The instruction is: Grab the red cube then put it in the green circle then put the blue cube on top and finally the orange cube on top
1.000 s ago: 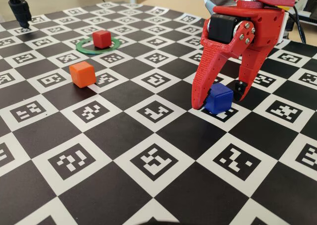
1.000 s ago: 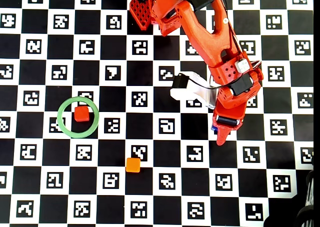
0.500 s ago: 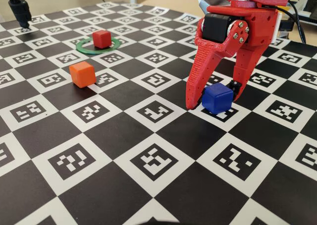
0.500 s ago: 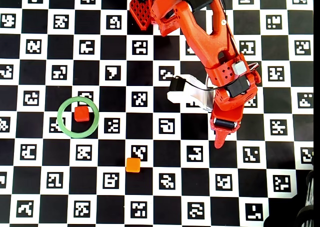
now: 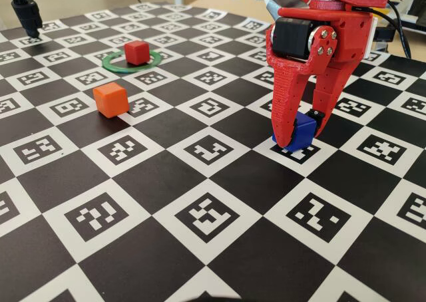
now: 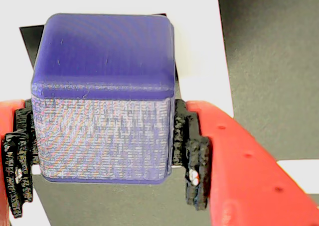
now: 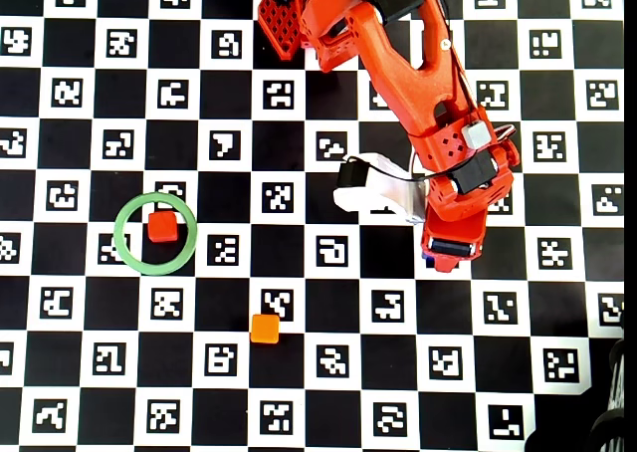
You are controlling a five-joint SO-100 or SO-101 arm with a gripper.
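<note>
Our gripper (image 6: 104, 154) clamps the blue cube (image 6: 102, 94), black pads (image 6: 192, 154) against both side faces. If we lift crookedly, it may twist out. The cube is royal blue, round-edged, resting on the board at 3 o'clock from the ring (image 7: 154, 233) holding the red cube (image 7: 162, 226).

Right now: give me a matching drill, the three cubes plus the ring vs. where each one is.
Things:
1. red cube
2. blue cube
3. orange cube
4. green circle

Places:
A. between the gripper fingers
B. alone on the board, nothing touching it
C. flat on the board, around a cube
D. inside the ring

Pairs: 1-D, 2-A, 3-B, 4-C
</note>
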